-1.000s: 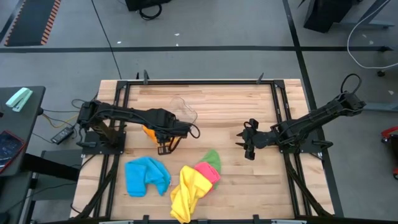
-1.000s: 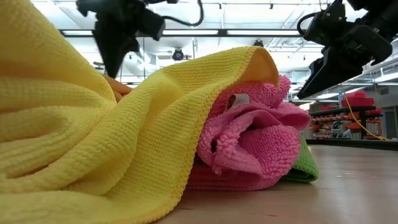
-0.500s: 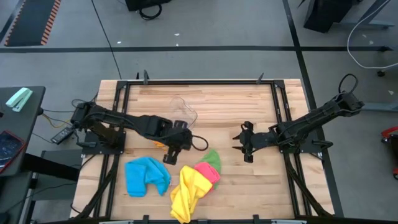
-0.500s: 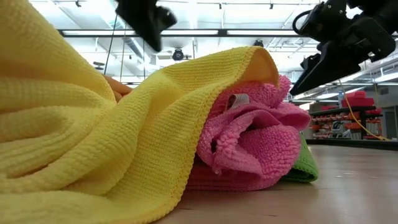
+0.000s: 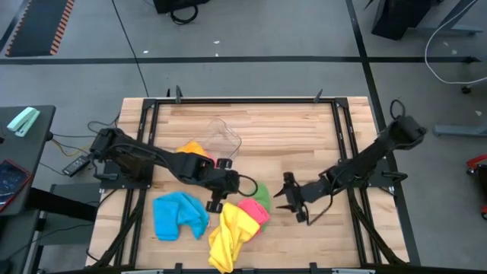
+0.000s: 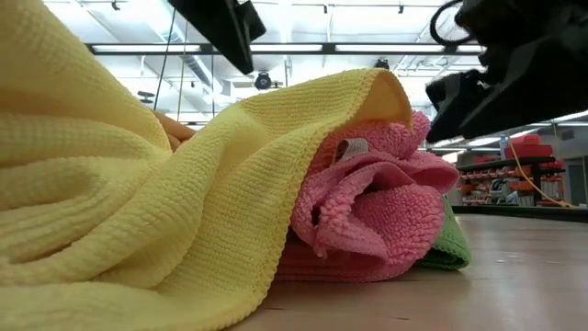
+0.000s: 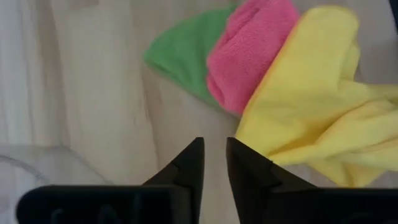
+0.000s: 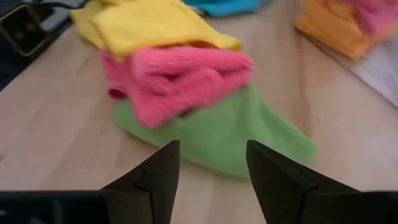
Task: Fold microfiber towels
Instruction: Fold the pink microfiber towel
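On the table in the high view, I see both arms are hovering by the towel pile [image 5: 242, 217]. My left gripper [image 5: 216, 204] has released the orange towel [image 5: 190, 149]. Wrist views: left gripper narrowly apart, right gripper [image 8: 211, 163] apart, both empty.

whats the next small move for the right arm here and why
Probably ease the right gripper forward and down onto the green towel. Its fingers stand open and empty, aimed at that towel's free edge, which sticks out from under the pink towel. The left gripper hovers empty by the pile.
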Controlling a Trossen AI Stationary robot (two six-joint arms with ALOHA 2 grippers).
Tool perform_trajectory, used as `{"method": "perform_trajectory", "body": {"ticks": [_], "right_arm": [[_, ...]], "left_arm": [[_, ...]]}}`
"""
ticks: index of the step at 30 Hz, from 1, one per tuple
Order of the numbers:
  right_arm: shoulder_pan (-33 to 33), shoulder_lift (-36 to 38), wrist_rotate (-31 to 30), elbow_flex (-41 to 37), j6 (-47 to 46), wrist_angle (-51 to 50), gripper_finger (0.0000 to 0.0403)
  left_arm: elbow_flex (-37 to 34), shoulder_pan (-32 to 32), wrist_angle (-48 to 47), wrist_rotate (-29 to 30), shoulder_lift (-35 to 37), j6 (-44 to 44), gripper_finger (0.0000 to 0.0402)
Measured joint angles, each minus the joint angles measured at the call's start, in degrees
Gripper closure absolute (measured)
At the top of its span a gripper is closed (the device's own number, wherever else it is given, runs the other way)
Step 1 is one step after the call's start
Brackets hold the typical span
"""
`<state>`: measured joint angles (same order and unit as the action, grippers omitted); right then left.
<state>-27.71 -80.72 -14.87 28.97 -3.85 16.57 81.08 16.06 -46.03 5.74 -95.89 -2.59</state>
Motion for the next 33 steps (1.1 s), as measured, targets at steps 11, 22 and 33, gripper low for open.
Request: {"method": "perform_trajectory", "body": {"ticks": [11,22,33], "right_arm": [[-1.26,-17.24,-1.09,14.34,16.93,1.30,0.0224],[0.73,-16.70,-0.94,21.52,19.37,-12.62,0.0389],[1.83,-4.33,-1.29,23.31,13.79,-28.01,0.0399]], "left_arm": [[0.00,0.61,1.05,0.02,-1.30,0.26,0.0291],[0.02,0.62,0.55,0.00,-1.30,0.96,0.0303],[0.02,0.19,6.50,0.03,-1.28,3.93,0.0295]]}}
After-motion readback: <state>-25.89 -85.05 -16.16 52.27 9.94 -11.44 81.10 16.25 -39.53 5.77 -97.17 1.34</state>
